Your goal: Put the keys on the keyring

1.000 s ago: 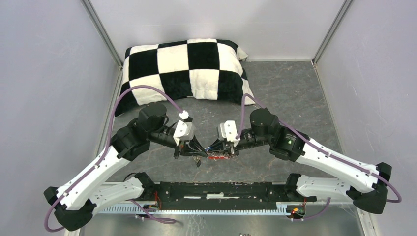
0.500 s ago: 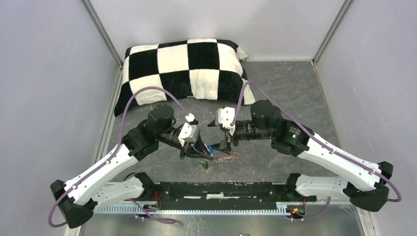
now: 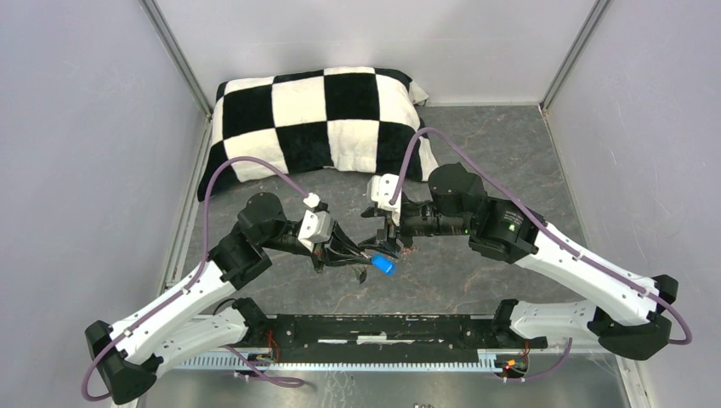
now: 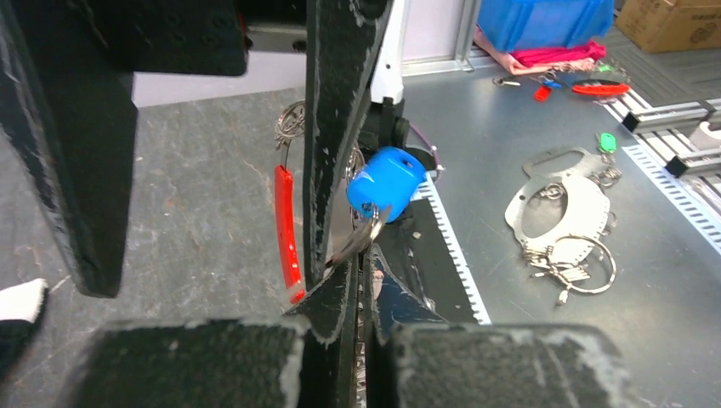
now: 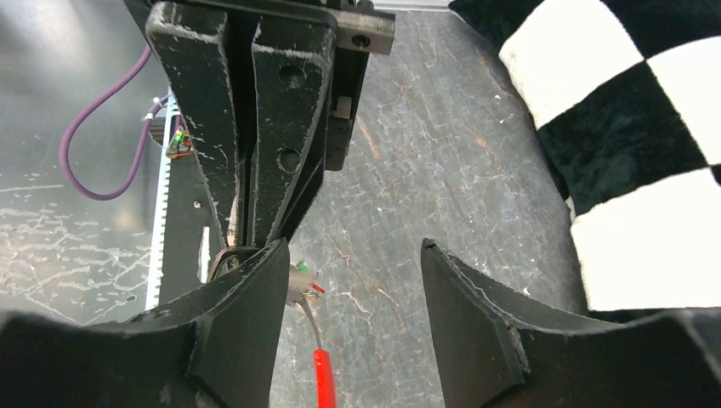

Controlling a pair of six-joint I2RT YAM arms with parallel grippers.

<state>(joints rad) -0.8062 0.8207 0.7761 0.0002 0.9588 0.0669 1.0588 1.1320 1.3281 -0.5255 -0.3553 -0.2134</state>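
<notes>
Left pincer (image 3: 360, 257) pinched shut on the keyring (image 5: 223, 256); blue key (image 3: 383, 265) dangles at its 4 o'clock, red key (image 4: 287, 225) alongside. Right pincer (image 5: 353, 255) wide, empty. Seemingly part-threaded; yellow unseen

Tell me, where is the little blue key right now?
In the overhead view the blue key is near the middle of the table, right at the tips of the left gripper, with the right gripper open just beyond it.

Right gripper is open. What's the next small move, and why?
Probably lower the right gripper onto the red key and close: its jaws are open with that key in view between them, while the left gripper is shut on the keyring.
</notes>
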